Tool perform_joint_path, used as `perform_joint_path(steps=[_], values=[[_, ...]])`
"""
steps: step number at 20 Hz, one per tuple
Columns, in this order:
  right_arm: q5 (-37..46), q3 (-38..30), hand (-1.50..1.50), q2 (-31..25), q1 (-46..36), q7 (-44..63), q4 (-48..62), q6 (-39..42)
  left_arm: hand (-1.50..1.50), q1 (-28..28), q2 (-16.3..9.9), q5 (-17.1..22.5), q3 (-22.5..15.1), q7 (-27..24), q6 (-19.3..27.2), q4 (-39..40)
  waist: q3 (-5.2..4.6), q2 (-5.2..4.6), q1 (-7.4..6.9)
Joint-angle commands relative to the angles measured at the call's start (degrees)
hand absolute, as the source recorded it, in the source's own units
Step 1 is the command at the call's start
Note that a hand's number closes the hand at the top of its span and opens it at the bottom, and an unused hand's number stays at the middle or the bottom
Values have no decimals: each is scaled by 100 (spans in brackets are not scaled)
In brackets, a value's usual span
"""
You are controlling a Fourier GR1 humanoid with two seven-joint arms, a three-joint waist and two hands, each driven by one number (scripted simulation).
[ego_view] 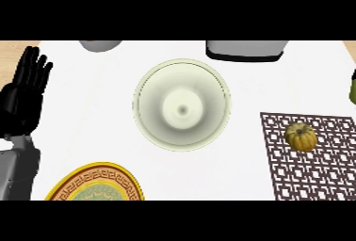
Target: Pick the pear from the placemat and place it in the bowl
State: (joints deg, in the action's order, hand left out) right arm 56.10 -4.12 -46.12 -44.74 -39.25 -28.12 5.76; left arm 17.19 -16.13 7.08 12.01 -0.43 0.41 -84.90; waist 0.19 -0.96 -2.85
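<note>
A yellow, ribbed pear lies on a brown lattice placemat at the right of the white counter. A pale cream bowl stands empty in the middle, left of the placemat. My left hand rests open at the left edge, fingers straight and pointing up, far from the pear and the bowl. My right hand does not show in the head view.
A plate with a yellow and brown patterned rim sits at the lower left. A grey object and a white and dark appliance stand along the far edge. A green thing peeks in at the right edge.
</note>
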Motion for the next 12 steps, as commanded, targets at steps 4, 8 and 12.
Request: perform_joint_path(steps=[4, 8, 12], values=[[-632, -529, 150, -367, -811, -1248, 247, 732, 0, 23, -135, 5, 122, 43, -27, 109, -13, 61, 169], [-898, -654, 150, -168, -1139, -1183, -173, 1085, 0, -87, 87, -144, 10, 180, 281, -130, -19, 107, 238], [-1363, -781, 150, -172, -1702, -1010, -354, 2255, 0, -133, -54, -40, 187, -236, 3, 328, -30, 109, 294]])
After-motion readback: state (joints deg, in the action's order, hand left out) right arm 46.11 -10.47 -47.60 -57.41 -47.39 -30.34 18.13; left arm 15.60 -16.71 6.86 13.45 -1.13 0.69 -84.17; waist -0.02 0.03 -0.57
